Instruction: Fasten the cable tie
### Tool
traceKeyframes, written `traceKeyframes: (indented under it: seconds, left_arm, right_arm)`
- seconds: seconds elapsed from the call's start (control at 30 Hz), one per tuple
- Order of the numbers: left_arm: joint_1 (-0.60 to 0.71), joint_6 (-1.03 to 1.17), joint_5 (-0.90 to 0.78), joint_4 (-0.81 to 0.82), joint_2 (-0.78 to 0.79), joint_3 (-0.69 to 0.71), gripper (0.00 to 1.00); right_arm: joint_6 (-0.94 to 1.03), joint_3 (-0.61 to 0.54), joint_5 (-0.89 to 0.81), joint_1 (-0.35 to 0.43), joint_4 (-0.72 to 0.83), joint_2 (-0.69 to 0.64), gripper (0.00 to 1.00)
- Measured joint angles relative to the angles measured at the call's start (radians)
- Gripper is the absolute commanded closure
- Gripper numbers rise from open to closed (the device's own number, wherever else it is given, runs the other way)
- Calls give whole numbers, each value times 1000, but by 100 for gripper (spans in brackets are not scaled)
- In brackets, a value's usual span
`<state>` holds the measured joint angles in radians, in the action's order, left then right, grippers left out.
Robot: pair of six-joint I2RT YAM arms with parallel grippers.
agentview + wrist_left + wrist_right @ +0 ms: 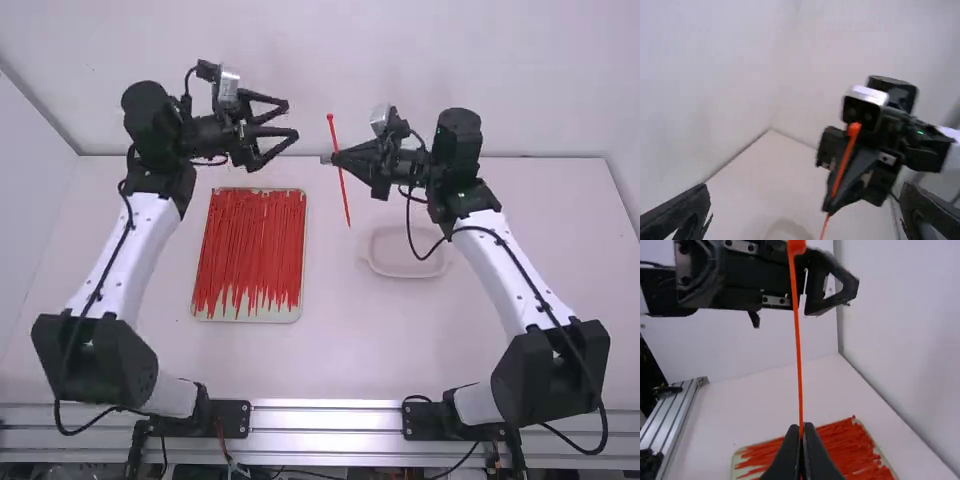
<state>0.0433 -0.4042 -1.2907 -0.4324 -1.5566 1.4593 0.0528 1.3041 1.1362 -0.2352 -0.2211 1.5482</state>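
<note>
Left arm (125,250) raised with elbow bent, left gripper (288,118) held high with fingers spread wide, pointing across at the right arm (505,270), right gripper (335,157) level with it, fingers pinched together on a red cable tie (341,178), the two grippers near but apart

A robotics lab cell: plain white panel walls (480,50) enclose a white table (350,340), with a silver slotted aluminium mounting rail (330,420) at six o'clock.
</note>
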Motion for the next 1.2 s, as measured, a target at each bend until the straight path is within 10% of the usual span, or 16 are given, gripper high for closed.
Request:
traceKeyframes:
  seconds: [0.43,1.2]
  left_arm:
    - [69,-26,-93,-75,0,55,39]
    - [94,-97,-85,-116,0,81,83]
  right_arm:
    - [-148,0,52,-34,-270,0,100]
    - [-280,0,47,-69,-319,0,100]
